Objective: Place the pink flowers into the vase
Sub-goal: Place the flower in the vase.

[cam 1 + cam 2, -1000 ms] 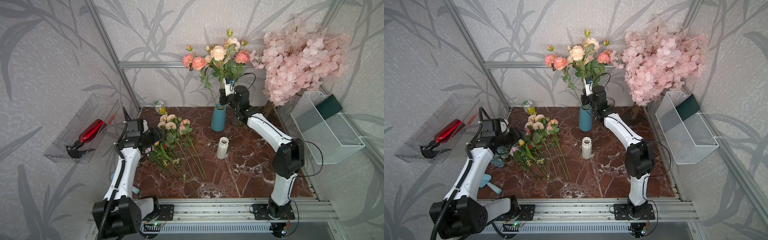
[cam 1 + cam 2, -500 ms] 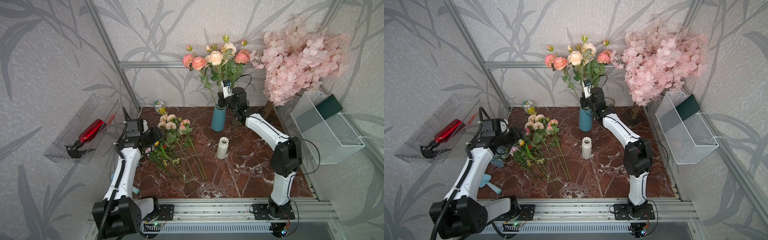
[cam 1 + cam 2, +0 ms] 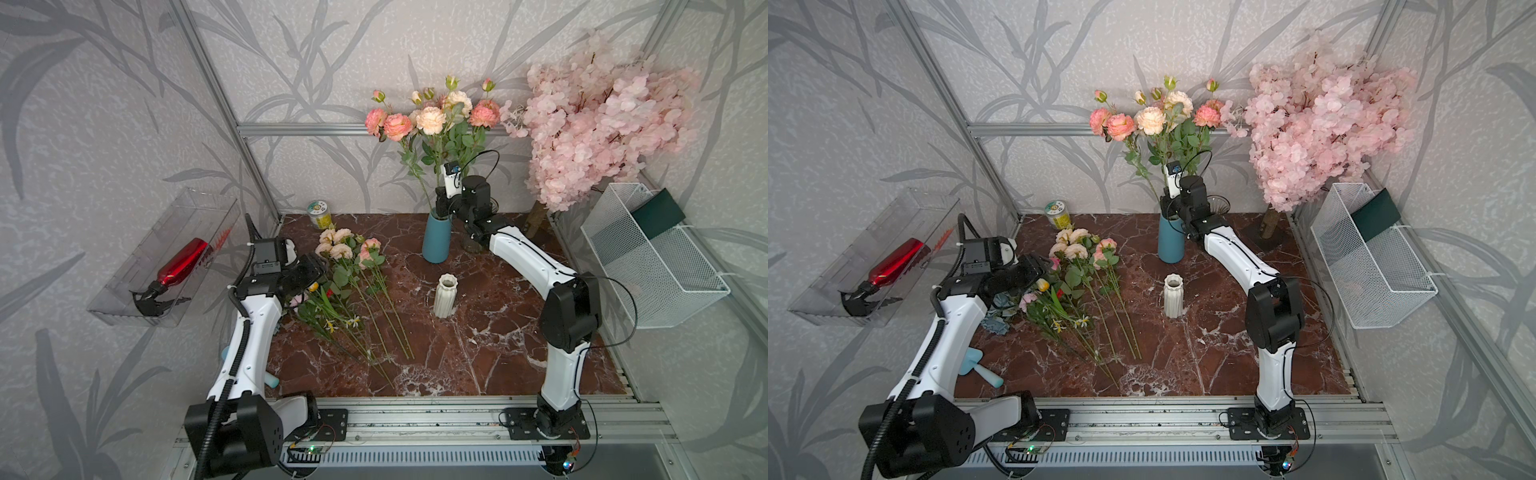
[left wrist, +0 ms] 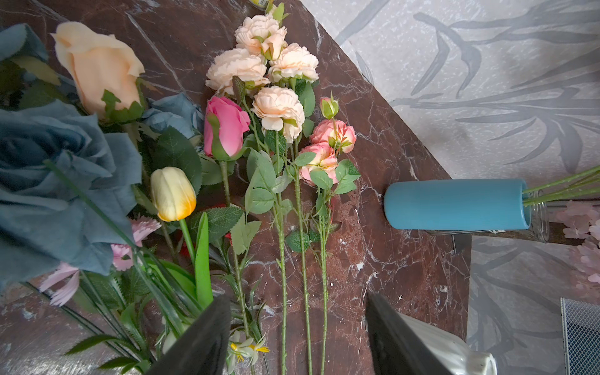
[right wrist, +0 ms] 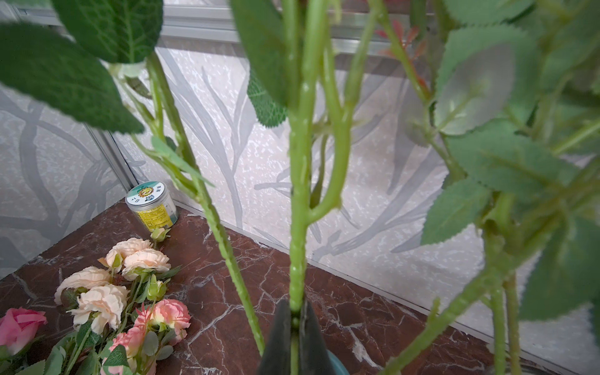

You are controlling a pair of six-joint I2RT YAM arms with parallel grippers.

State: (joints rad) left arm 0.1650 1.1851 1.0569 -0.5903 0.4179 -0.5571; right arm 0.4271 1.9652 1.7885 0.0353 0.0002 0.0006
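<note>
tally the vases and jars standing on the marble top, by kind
vases: 2 (blue vase, white ribbed vase)
clear glass jar: 1
yellow-labelled jar with a lid: 1
total: 4
</note>
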